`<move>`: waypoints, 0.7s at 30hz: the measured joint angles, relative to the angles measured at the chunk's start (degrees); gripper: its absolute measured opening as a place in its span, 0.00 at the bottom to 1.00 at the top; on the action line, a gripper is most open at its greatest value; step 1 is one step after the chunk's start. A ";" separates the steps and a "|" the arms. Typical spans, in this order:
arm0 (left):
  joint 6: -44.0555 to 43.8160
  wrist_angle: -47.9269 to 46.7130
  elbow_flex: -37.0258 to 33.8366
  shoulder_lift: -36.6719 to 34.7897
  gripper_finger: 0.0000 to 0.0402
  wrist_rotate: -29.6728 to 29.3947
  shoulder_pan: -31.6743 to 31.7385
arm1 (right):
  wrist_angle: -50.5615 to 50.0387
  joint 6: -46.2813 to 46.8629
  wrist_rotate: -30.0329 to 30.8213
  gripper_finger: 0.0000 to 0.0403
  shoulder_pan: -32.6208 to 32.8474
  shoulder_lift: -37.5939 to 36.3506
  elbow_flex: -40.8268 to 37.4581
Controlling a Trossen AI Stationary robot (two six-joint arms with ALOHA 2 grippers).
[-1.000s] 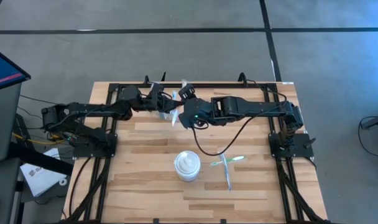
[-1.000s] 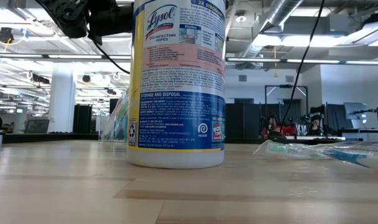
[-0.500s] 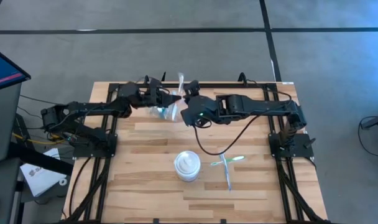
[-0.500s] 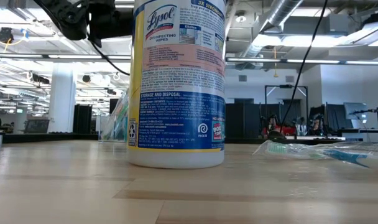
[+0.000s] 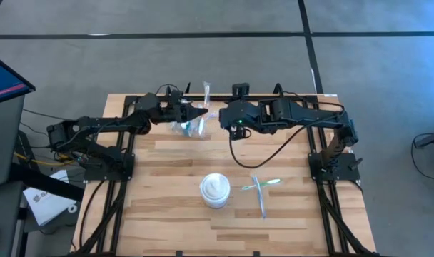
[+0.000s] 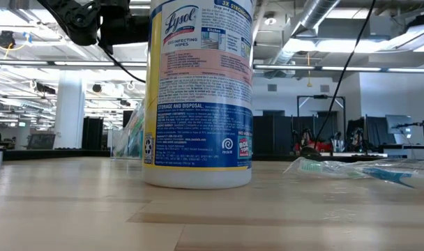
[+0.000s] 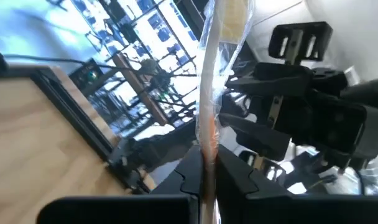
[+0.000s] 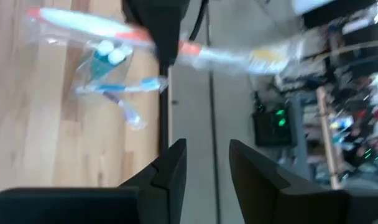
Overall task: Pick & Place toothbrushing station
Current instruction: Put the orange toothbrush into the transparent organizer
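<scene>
Crinkly clear wrap on the thin pink toothbrush [image 7: 209,99] looks slippery and light, so I note the left gripper [image 7: 204,169] pinching its middle above the table's rear edge, right gripper [image 8: 204,158] spread nearby.

High view straight down over the whole wooden table [image 5: 167,185] and both arms, low view level at tabletop height, pressed close to the wipes canister [image 6: 198,90] (the white round top in the high view), wrist views looking past their own fingers, each catching the other arm's gripper.
</scene>
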 joint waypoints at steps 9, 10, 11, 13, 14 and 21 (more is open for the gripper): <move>12.97 -2.80 -2.99 -2.13 0.02 -11.13 -0.01 | -7.47 12.12 -6.67 0.27 -0.96 0.06 -0.02; 15.03 -3.67 -3.70 -3.15 0.02 -12.56 -0.01 | -7.64 13.17 -7.63 0.27 -1.08 0.06 -0.02; 17.59 -3.97 -4.20 -3.98 0.02 -14.09 -0.07 | -7.76 14.08 -8.39 0.27 -1.19 0.06 -0.02; 21.98 -3.90 -5.48 -5.73 0.02 -17.82 -0.64 | -8.16 15.41 -9.05 0.27 -1.45 0.06 -0.02; 23.60 -3.88 -6.14 -6.53 0.02 -20.10 -1.03 | -8.21 15.82 -9.06 0.27 -1.63 0.06 -0.02; 33.04 -4.11 -10.21 -9.34 0.03 -32.68 -4.83 | -7.90 16.35 -10.66 0.27 -2.02 0.08 -0.02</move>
